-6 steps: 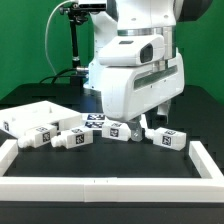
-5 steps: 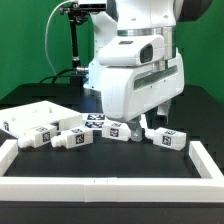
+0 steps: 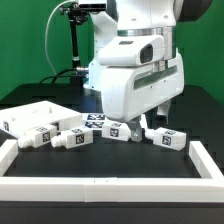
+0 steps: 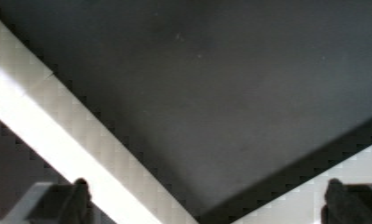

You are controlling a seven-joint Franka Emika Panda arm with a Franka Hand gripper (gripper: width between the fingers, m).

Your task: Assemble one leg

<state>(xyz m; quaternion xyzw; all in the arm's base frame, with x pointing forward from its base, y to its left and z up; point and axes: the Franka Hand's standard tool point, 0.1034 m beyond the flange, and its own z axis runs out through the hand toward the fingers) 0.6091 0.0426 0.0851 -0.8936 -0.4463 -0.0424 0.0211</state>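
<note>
Several legs lie in a row on the black table in the exterior view: one leg (image 3: 118, 130) just left of my fingers, another leg (image 3: 166, 138) to their right, and two more legs (image 3: 70, 140) (image 3: 38, 137) further left. My gripper (image 3: 141, 123) hangs low over the table between the two nearer legs, holding nothing. In the wrist view my gripper (image 4: 201, 205) is open, its dark fingertips (image 4: 69, 200) wide apart. No leg shows there, only dark table and two white bands (image 4: 76, 120) meeting in a V.
The large white square panel (image 3: 30, 113) with a raised rim lies at the exterior view's left. A white border (image 3: 110, 181) frames the table's front and sides. A tagged flat patch (image 3: 97, 120) lies behind the legs. A black stand (image 3: 75, 45) rises at the back.
</note>
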